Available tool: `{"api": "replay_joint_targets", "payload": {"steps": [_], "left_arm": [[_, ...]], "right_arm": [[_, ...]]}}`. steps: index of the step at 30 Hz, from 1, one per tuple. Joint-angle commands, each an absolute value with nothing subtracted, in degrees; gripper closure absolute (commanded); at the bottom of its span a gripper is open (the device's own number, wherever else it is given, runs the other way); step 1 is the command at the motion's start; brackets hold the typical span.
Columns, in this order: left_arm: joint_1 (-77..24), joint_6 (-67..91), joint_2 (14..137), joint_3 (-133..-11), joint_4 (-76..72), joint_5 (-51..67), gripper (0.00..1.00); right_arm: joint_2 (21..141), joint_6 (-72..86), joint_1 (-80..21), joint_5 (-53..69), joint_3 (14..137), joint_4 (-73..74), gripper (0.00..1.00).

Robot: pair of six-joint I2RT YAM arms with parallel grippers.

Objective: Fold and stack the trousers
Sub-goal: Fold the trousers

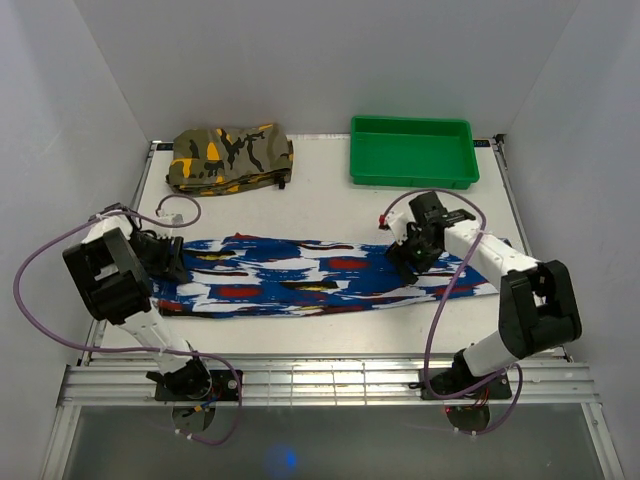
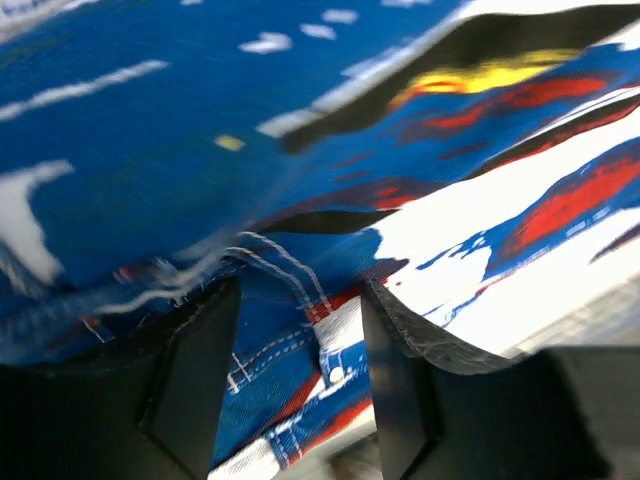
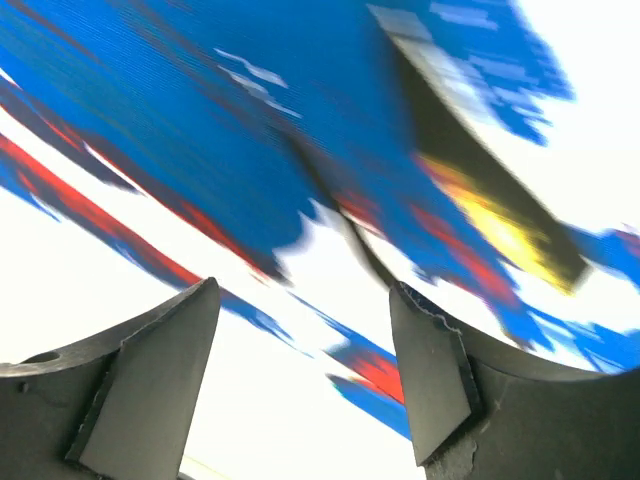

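The trousers (image 1: 320,275) lie flat in a long strip across the middle of the table, in a blue print with white, red, black and yellow streaks. My left gripper (image 1: 166,258) is low over their left end. In the left wrist view it (image 2: 300,345) is open, with the stitched waistband and a belt loop (image 2: 335,365) between its fingers. My right gripper (image 1: 411,254) is low over their right part. In the right wrist view it (image 3: 300,350) is open, and the printed fabric (image 3: 300,180) fills the view just beyond its fingers (image 3: 155,385).
A folded olive-brown camouflage garment (image 1: 230,157) lies at the back left. A green tray (image 1: 410,150) stands at the back right. White walls close in the table on three sides. Purple cables loop beside both arms.
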State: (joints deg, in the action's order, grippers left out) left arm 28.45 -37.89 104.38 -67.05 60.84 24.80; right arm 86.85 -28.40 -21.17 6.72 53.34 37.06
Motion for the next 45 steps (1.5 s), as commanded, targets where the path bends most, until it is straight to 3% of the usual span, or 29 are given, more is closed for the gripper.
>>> {"api": "replay_joint_targets", "payload": {"steps": [1,7,14,20,27,29,32,33,35,36,39,41,45], "left_arm": [[28.0,-48.1,97.9,-72.0,55.6,30.1,0.36],[15.0,-50.6,87.7,-72.9,57.1,38.4,0.30],[3.7,-42.6,103.4,-87.9,58.1,51.6,0.28],[1.3,-45.0,113.5,-95.2,60.6,51.8,0.23],[1.0,-48.1,120.5,-93.0,62.2,48.5,0.22],[1.0,-47.9,121.5,-91.8,61.7,48.2,0.28],[-1.4,-50.1,120.1,-89.1,61.5,48.3,0.54],[-1.6,-51.7,118.9,-88.2,60.9,48.0,0.68],[-1.7,-53.6,115.7,-83.7,58.5,48.2,0.82],[-1.7,-54.5,111.3,-81.8,57.2,48.2,1.00],[-1.8,-56.9,99.1,-71.8,48.8,47.1,1.00],[-2.2,-60.1,91.4,-61.0,39.1,44.9,1.00],[-3.9,-65.8,71.3,-40.6,20.2,40.1,1.00]], "right_arm": [[82.5,-29.3,-16.5,10.1,63.7,44.6,0.26],[89.2,-35.2,-8.0,16.3,76.5,47.5,0.27],[105.4,-39.7,-11.1,24.8,91.0,49.5,0.26],[110.0,-40.4,-17.6,26.6,90.8,45.3,0.25],[111.2,-40.1,-23.6,24.7,84.8,41.0,0.26],[111.1,-39.9,-24.5,24.6,84.3,40.7,0.26],[110.7,-39.2,-24.8,24.6,85.5,40.9,0.24],[110.6,-38.9,-24.8,24.8,86.2,41.0,0.23],[109.7,-37.8,-24.8,25.0,88.2,40.8,0.15],[109.3,-37.4,-24.8,25.3,88.6,39.7,0.12],[108.3,-35.7,-25.0,27.1,89.6,36.8,0.02],[108.2,-34.9,-25.7,28.1,89.7,35.5,0.10],[109.1,-35.1,-27.8,28.2,89.0,32.6,0.10]]}}
